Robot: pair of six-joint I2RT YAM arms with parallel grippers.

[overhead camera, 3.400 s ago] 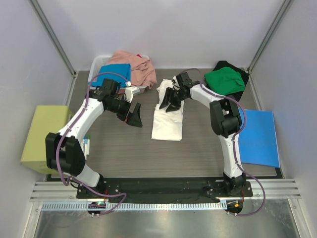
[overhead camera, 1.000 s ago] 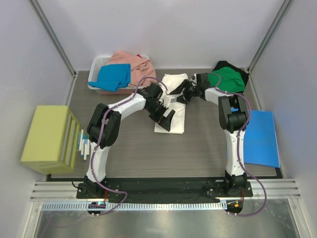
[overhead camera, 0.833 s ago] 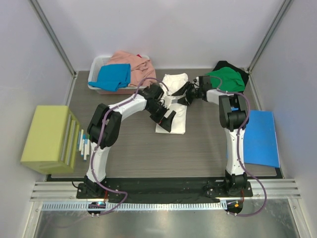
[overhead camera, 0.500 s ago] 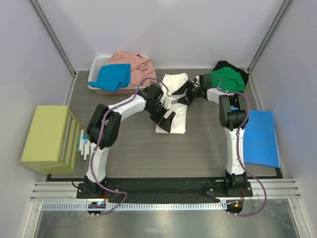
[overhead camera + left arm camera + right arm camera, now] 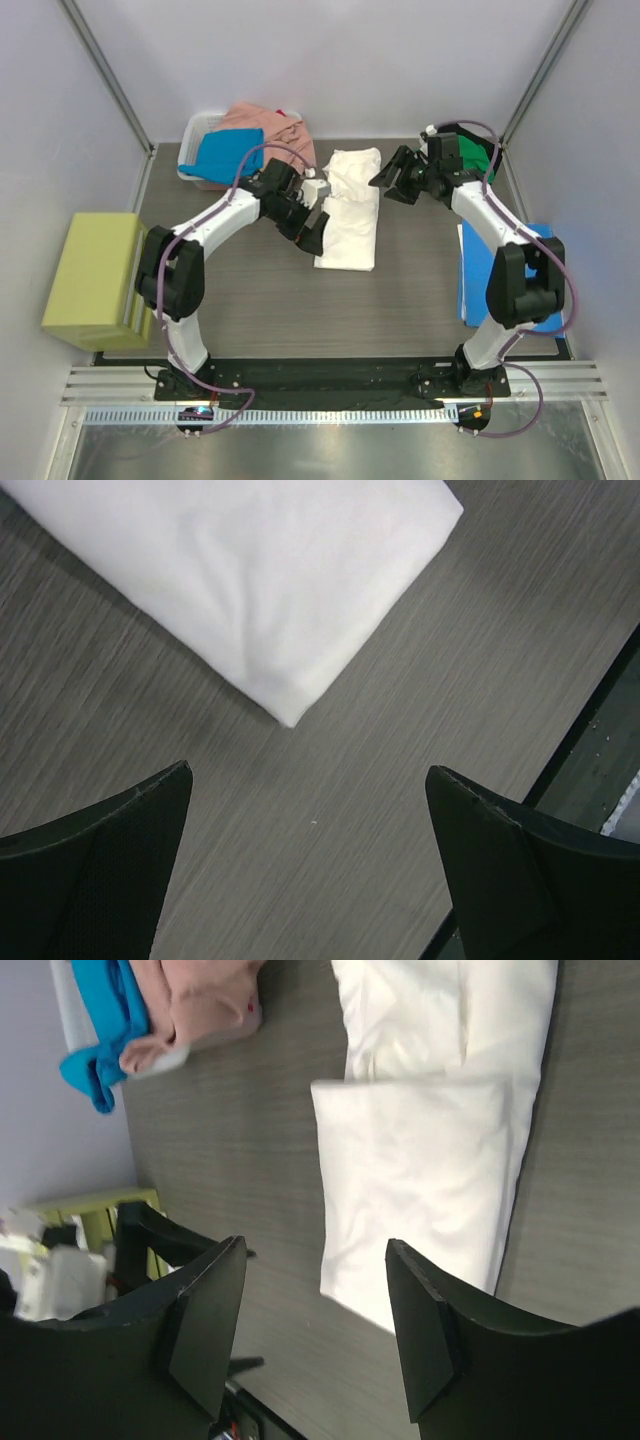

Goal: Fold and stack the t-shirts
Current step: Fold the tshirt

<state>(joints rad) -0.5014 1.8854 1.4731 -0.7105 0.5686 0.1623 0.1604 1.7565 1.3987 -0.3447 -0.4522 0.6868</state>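
- Mid-tabletop [image 5: 260, 300]: a white t-shirt [image 5: 348, 215], folded into a long narrow strip.
- Long axis running near to far, almost square to the tabletop's near edge.
- Near end pointing toward the arm bases, with a straight edge and crisp corners. Far end rumpled and bunched, pointing at the back wall.
- In the right wrist view, the same white t-shirt [image 5: 430, 1150] as a smooth rectangular panel lying over a slightly longer layer, with loose creased cloth beyond it.
- Plain white cloth, with no print visible on the upper face.
- In the left wrist view, one folded corner of the white t-shirt [image 5: 240, 590], thick-edged and lying flat on the dark wood grain.
- Left claw [image 5: 312, 228] just left of the strip's middle, fingers spread wide with nothing between them. Same left claw [image 5: 310, 780] over bare tabletop, clear of the cloth.
- Right claw [image 5: 395, 178] to the right of the strip's far end and apart from it. Right claw [image 5: 315, 1243] likewise spread and holding nothing.
- Far left: a salmon pink t-shirt [image 5: 270, 130] and a bright blue t-shirt [image 5: 228, 152], heaped in a white basket [image 5: 200, 125].
- Far right: a green t-shirt [image 5: 474, 152], partly behind the right arm.
- Right edge: a blue folder [image 5: 470, 285]. Left edge: a yellow-green box [image 5: 90, 275].
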